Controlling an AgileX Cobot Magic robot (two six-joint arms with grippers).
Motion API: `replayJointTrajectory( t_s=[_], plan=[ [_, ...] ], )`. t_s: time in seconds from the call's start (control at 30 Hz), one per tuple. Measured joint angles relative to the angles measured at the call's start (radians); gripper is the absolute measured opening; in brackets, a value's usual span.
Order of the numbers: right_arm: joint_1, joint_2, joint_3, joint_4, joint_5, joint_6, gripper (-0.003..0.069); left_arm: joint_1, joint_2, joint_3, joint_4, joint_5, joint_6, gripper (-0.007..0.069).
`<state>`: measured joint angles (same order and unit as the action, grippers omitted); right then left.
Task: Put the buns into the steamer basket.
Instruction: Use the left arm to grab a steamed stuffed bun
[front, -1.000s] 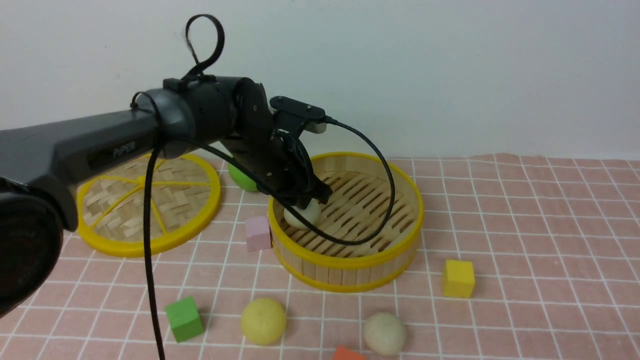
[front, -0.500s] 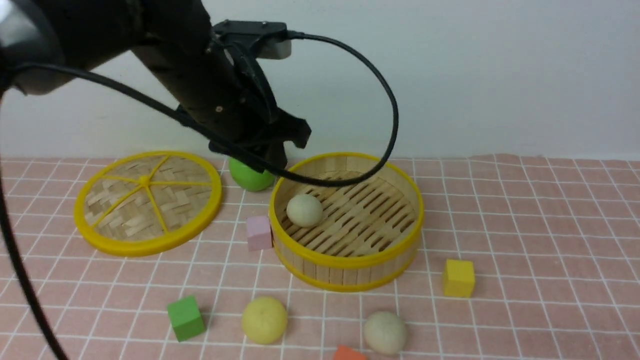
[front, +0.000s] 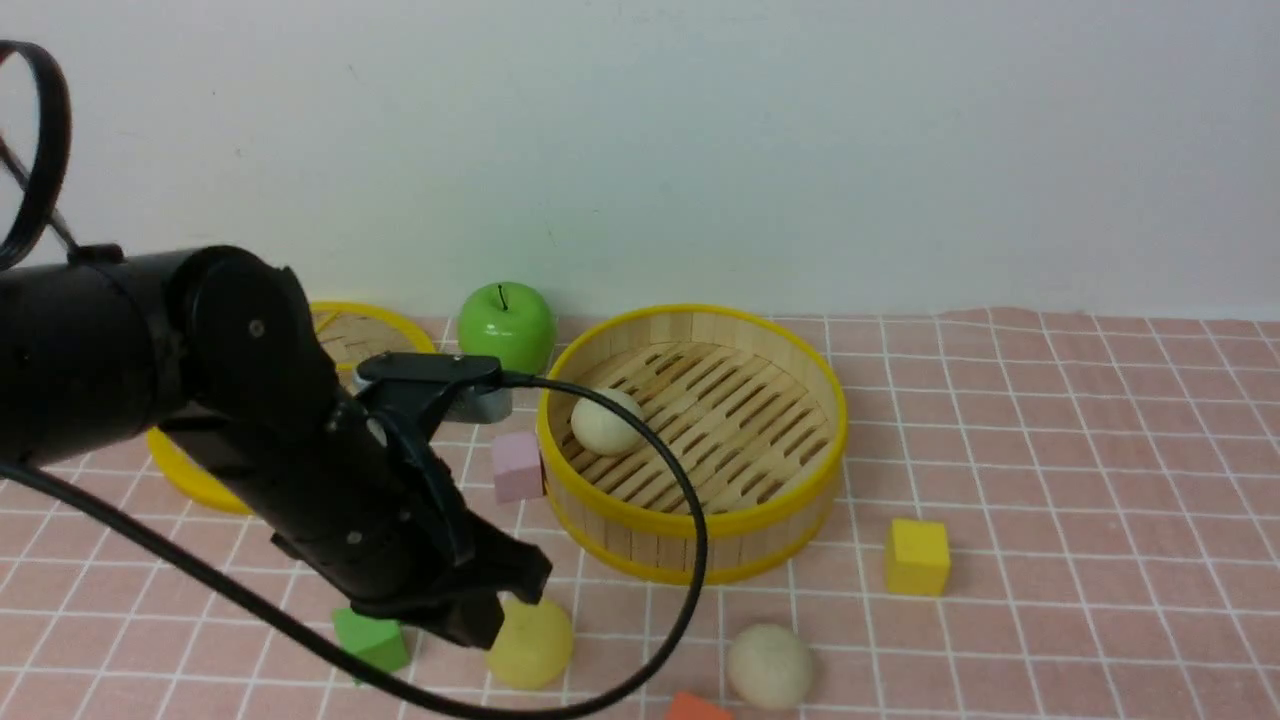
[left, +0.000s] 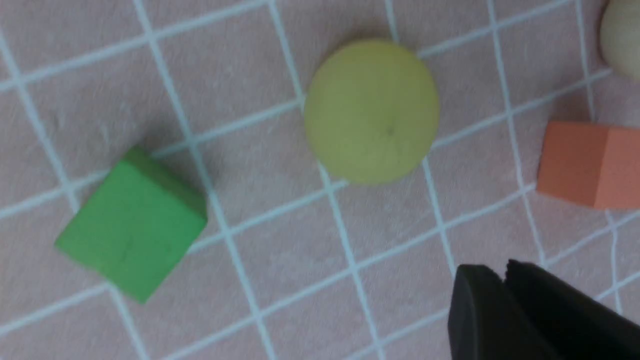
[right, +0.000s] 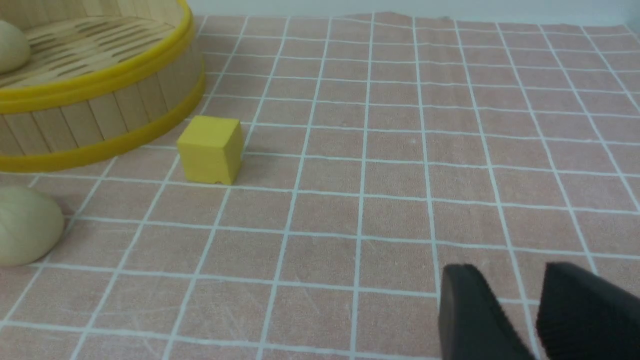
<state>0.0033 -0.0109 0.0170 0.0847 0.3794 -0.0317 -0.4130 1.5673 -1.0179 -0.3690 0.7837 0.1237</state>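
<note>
One off-white bun (front: 605, 422) lies inside the steamer basket (front: 700, 515), near its left wall. A pale yellow bun (front: 535, 645) and a second off-white bun (front: 768, 666) sit on the cloth in front of the basket. My left gripper (front: 490, 610) hangs low just left of the yellow bun, partly covering it. In the left wrist view the yellow bun (left: 372, 112) lies ahead of the left gripper (left: 502, 272), whose jaws are pressed together on nothing. My right gripper (right: 505, 277) is open over bare cloth, well away from the basket (right: 100, 82).
A green apple (front: 506, 325) and the flat woven lid (front: 370, 325) are behind my left arm. A pink cube (front: 517, 465), green cube (front: 375, 640), yellow cube (front: 917, 557) and orange cube (front: 695, 708) are scattered around the basket.
My left arm let go of the off-white bun in the basket, rose, then swung forward and down beside the yellow bun. Its jaws have closed. The right gripper has not moved.
</note>
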Motion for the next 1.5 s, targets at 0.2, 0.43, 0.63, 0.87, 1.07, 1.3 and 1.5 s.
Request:
replayJointTrajectory(
  t_s=[0.2, 0.43, 0.63, 0.87, 1.07, 1.3, 1.5],
  plan=[
    [0.0, 0.0, 0.0, 0.0, 0.0, 0.0, 0.024, 0.0, 0.073, 0.001, -0.126, -0.115, 0.181, 0.0295],
    [0.0, 0.0, 0.0, 0.0, 0.0, 0.0, 0.024, 0.0, 0.158, 0.001, -0.124, -0.177, 0.275, 0.0344],
    [0.0, 0.0, 0.0, 0.0, 0.0, 0.0, 0.024, 0.0, 0.186, 0.001, -0.081, -0.192, 0.278, 0.0307],
    [0.0, 0.0, 0.0, 0.0, 0.0, 0.0, 0.024, 0.0, 0.19, 0.001, -0.041, -0.225, 0.278, 0.0288],
    [0.0, 0.0, 0.0, 0.0, 0.0, 0.0, 0.024, 0.0, 0.19, 0.001, -0.032, -0.27, 0.278, 0.0288],
    [0.0, 0.0, 0.0, 0.0, 0.0, 0.0, 0.024, 0.0, 0.22, 0.001, -0.046, -0.24, 0.278, 0.0281],
    [0.0, 0.0, 0.0, 0.0, 0.001, 0.0, 0.024, 0.0, 0.232, 0.0, -0.057, -0.229, 0.278, 0.0217]
  ],
)
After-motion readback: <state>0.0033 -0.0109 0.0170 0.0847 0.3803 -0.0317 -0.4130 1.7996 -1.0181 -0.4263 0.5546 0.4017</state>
